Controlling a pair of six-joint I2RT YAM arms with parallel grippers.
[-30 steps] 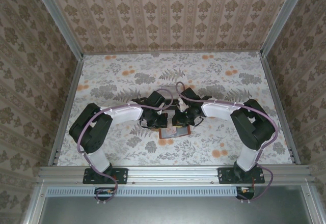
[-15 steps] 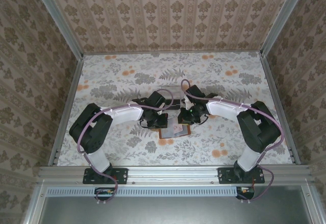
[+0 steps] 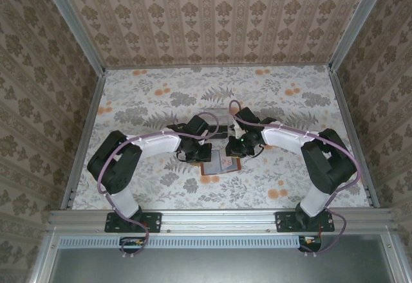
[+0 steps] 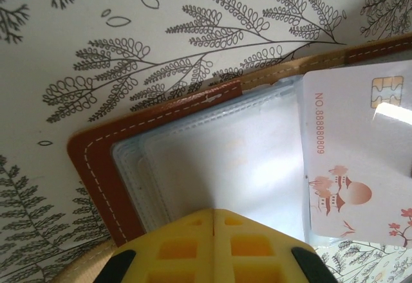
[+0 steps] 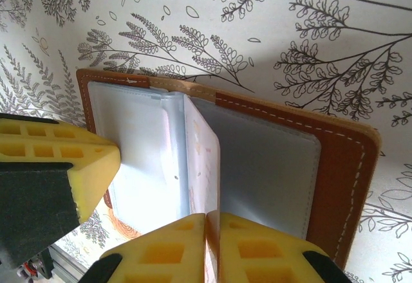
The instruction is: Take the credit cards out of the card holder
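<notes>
**One card is in the pinch, none is out yet**

You have the card holder (image 3: 221, 165) lying open on the counter (image 3: 148, 96), just below the centre of the top view, with both arms meeting over it. Your left fingers (image 4: 193, 244) are closed together with nothing between them. Their tips press down on the clear pocket of one half of the holder, at the bottom of the left wrist view, so I judge that they pin it down.

Your right fingers (image 5: 235, 251) are closed too. They pinch the lower edge of a thin pale leaf that stands up from the fold, in the middle of the right wrist view. Its faint pink print matches the white credit card (image 4: 357, 161) with a chip and a number, at the right of the left wrist view, so I take it for that card. I cannot tell whether it is bare or inside a clear sleeve.

By my judgement the task is near its beginning: one card is gripped but not free of the holder. What is left is to pull this card clear, put it down, and repeat for any others. How many sit in the pockets I cannot tell.
</notes>
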